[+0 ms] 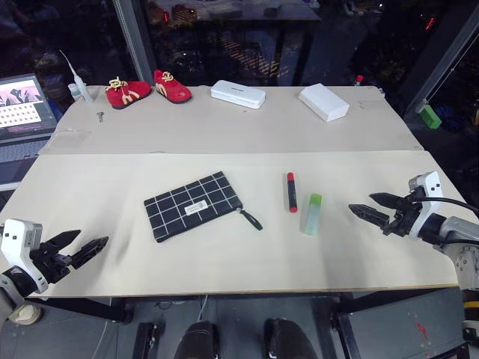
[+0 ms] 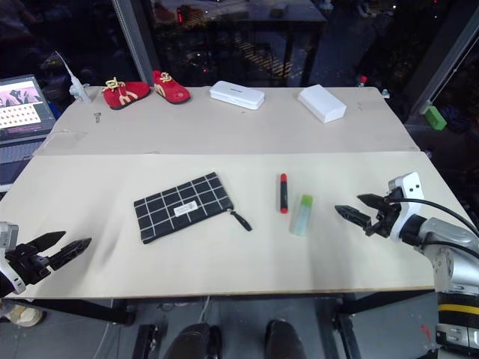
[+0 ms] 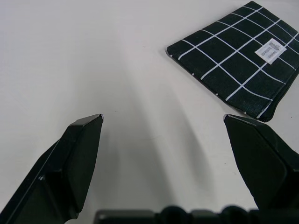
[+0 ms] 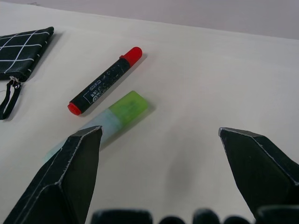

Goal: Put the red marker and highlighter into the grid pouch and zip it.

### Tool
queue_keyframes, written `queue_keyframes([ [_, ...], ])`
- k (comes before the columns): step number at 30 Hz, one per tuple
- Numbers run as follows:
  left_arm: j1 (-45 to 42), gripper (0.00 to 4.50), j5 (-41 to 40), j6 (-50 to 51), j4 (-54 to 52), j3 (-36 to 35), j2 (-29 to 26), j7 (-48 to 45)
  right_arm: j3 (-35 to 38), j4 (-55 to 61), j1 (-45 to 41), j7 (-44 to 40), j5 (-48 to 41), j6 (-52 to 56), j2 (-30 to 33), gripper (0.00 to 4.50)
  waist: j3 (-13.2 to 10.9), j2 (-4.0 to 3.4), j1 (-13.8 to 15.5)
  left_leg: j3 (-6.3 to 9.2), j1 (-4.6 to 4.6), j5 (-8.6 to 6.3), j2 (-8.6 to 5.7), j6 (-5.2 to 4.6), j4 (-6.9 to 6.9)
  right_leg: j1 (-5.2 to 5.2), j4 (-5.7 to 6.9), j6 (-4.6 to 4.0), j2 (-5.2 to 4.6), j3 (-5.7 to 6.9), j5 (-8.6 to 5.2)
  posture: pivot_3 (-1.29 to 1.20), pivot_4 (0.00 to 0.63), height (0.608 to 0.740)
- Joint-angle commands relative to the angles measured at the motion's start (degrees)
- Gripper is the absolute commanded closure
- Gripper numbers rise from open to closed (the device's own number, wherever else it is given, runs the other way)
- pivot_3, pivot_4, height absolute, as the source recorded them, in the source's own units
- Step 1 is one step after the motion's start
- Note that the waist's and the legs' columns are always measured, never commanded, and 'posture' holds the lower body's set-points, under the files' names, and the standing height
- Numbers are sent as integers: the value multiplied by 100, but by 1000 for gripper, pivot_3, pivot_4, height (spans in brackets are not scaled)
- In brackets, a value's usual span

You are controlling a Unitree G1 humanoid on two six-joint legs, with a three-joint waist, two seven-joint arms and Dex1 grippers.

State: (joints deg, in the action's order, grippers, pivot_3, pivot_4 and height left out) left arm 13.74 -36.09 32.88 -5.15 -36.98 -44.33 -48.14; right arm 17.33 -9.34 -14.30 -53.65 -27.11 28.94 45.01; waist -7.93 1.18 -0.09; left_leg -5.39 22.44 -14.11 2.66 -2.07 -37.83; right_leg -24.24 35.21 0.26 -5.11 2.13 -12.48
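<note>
We stand at a pale desk (image 1: 224, 247) with dark windows behind it and a laptop (image 1: 22, 108) off its far left corner. Along the far edge we see a pair of red shoes (image 1: 147, 90), a white case (image 1: 238, 94) and a white box (image 1: 323, 102); a small green block (image 1: 429, 117) sits beyond the right end.

Near the middle of the desk lies the grid pouch (image 1: 193, 205), flat and slightly askew, its black pull cord (image 1: 250, 218) trailing toward the right. From here we cannot tell whether the zipper is closed. To the right of the cord, apart from it, lies the red marker (image 1: 291, 191); in the right wrist view its barrel looks dark with red ends. Just beside it, a little nearer to us, lies the highlighter (image 1: 311, 213) with its green cap pointing away.

Our left claw (image 1: 78, 248) hovers at the near left edge, fingers spread wide and empty, pointing toward the pouch. Our right claw (image 1: 370, 208) hovers right of the highlighter, fingers also wide apart, holding nothing.
</note>
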Motion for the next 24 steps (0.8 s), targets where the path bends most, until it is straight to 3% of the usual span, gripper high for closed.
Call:
queue_keyframes([
  [1, -108, 26, -70, -154, -89, 4, -24, -185, -22, -69, -264, 47, 58, -192, -44, 97, 0, 0, 0, 0, 0, 0, 0, 0, 0, 0, 0, 0, 0, 0, 0, 0, 150, 740],
  [3, -321, 26, -88, -388, 186, 144, -49, -543, -141, -240, -460, 76, 144, -302, -136, 97, 0, 0, -8, -1, -3, 0, -1, 0, 0, 2, 0, -1, 0, 0, 0, 0, 150, 740],
  [6, -598, 0, 243, -1208, 860, 234, -73, -939, -103, -524, -623, 208, 215, -368, -224, 756, 0, 0, -10, -2, -8, 2, -2, 2, -2, 5, 5, -4, 3, -1, 2, 0, 150, 740],
  [11, -593, 0, 1276, -3189, 1644, 598, -213, -1371, -91, -539, -636, 102, 161, -385, -189, 2576, 0, 0, -26, -7, 2, -6, -4, -1, 2, -3, 2, -2, 0, 1, 0, 0, 150, 740],
  [17, -894, 0, 1533, -4201, 2174, 647, -303, -1446, -173, -497, -746, -11, 154, -361, -168, 4487, 0, 0, -24, -8, 4, -9, -2, -2, 0, -3, -1, -2, -6, 3, 1, 0, 150, 740],
  [24, -1042, 0, 1779, -4800, 2192, 1022, -411, -1653, -826, 209, -1205, -67, 135, 209, -332, 4487, 0, -1, -77, -10, -2, -7, 3, -2, -1, -3, 8, -3, -4, 2, 2, 0, 150, 740],
])
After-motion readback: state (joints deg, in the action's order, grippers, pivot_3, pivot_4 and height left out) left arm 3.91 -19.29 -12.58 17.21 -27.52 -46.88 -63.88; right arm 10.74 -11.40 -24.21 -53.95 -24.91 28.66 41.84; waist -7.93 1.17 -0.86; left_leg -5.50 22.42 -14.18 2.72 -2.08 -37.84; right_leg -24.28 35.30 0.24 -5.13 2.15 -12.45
